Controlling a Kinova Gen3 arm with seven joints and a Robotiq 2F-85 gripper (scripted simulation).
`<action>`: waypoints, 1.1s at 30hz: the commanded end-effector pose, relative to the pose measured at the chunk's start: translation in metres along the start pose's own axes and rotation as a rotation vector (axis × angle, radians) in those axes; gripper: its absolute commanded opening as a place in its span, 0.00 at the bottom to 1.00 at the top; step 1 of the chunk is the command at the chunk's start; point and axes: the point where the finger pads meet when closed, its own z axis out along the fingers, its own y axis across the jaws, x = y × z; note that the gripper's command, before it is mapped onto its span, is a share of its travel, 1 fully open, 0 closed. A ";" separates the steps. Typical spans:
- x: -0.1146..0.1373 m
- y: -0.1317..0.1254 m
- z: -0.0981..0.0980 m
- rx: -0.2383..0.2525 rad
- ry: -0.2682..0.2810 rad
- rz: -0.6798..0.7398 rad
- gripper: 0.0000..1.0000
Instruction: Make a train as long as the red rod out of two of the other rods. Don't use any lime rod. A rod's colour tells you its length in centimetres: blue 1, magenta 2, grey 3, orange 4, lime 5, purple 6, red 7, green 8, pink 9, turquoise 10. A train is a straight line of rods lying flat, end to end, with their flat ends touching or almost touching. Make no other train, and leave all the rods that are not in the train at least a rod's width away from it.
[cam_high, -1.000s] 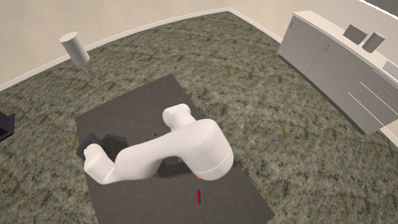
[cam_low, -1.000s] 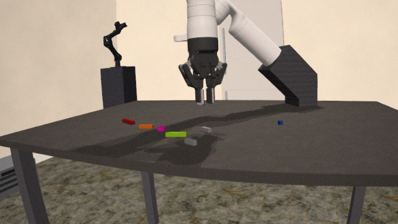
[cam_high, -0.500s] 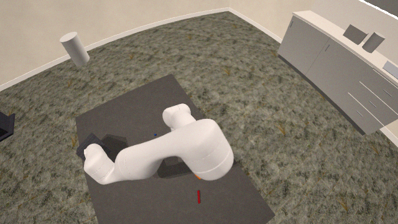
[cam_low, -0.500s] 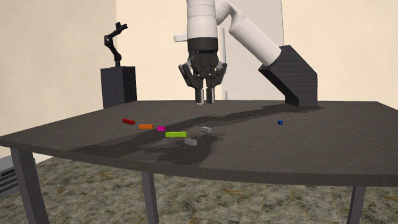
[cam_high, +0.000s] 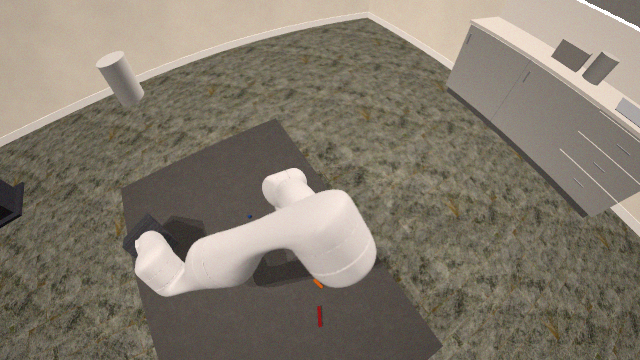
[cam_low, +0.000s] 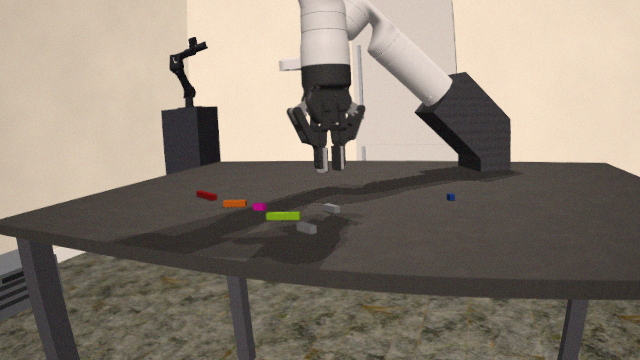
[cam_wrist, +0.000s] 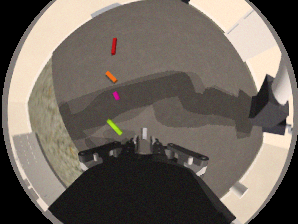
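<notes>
Though apart — red rod (cam_high: 320, 316) (cam_low: 206, 195) (cam_wrist: 114, 46), orange rod (cam_high: 318, 284) (cam_low: 235, 203) (cam_wrist: 111, 77).
</notes>
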 end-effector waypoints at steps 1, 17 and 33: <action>0.001 0.001 0.003 -0.002 0.003 -0.001 0.24; 0.001 0.000 0.024 -0.002 0.003 -0.001 0.24; 0.001 0.000 0.041 -0.002 0.003 -0.001 0.24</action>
